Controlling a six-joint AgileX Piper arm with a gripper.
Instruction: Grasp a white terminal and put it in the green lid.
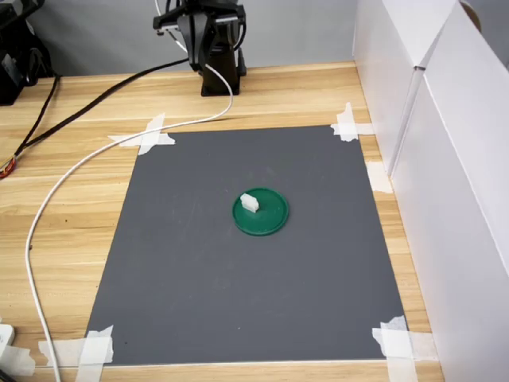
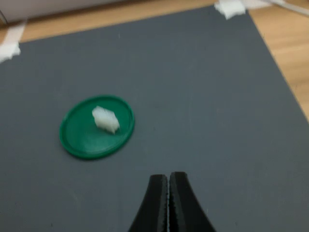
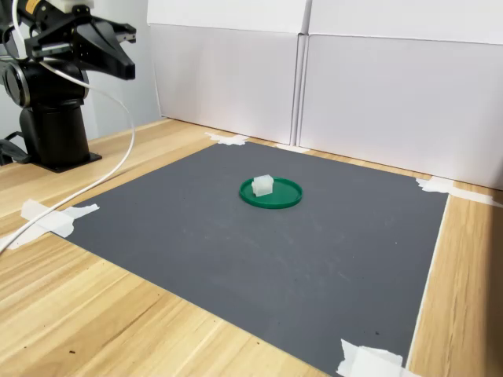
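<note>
The white terminal (image 1: 250, 202) lies inside the green lid (image 1: 270, 220), toward the lid's edge nearest the arm's base. The lid rests flat near the middle of the grey mat (image 1: 199, 278). In the wrist view the terminal (image 2: 105, 119) sits on the lid (image 2: 79, 140), well ahead of my gripper (image 2: 168, 177), whose black fingers are pressed together with nothing between them. In the second exterior view the gripper (image 3: 128, 33) hangs high above the table by the arm's base, far from the lid (image 3: 281, 197) and terminal (image 3: 262, 184).
White tape (image 1: 347, 123) holds the mat's corners to the wooden table (image 1: 64, 199). A white cable (image 1: 56, 191) runs along the first exterior view's left. White panels (image 1: 445, 159) wall off the first exterior view's right. The arm's black base (image 3: 51, 129) stands beyond the mat.
</note>
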